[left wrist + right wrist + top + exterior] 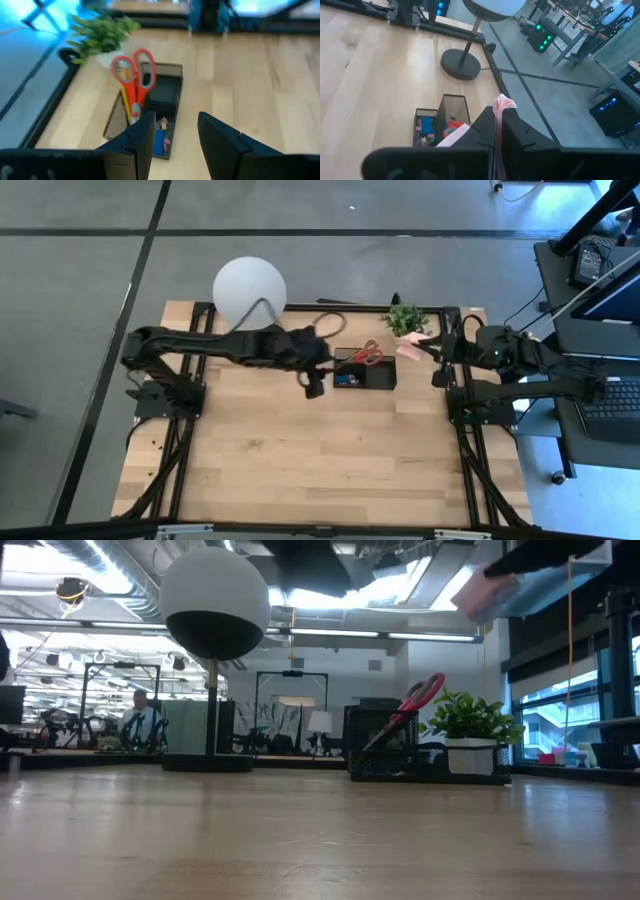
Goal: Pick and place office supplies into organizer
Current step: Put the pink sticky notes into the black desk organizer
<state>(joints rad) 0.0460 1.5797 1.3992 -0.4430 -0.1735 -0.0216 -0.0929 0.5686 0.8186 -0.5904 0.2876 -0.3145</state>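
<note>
Right jaws (496, 131) pinching pad (503, 104) by 1 edge near plant (404, 318), risking slip or fanning short of organizer (364, 368); left jaws (175, 135) open, empty.

Pink sticky-note pad (499, 131) aloft beside black organizer (364, 368) with upright red-handled scissors (372, 354).

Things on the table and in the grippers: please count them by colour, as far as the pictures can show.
Red: 1, the scissors standing in the organizer.
Pink: the sticky-note pad clamped in the right gripper, plus small pieces in the organizer.
Green: 1, the potted plant.
White: 1, the globe lamp.
Black: 1, the organizer.
Total: more than 5. Small blue items in the organizer are too unclear to count.
</note>
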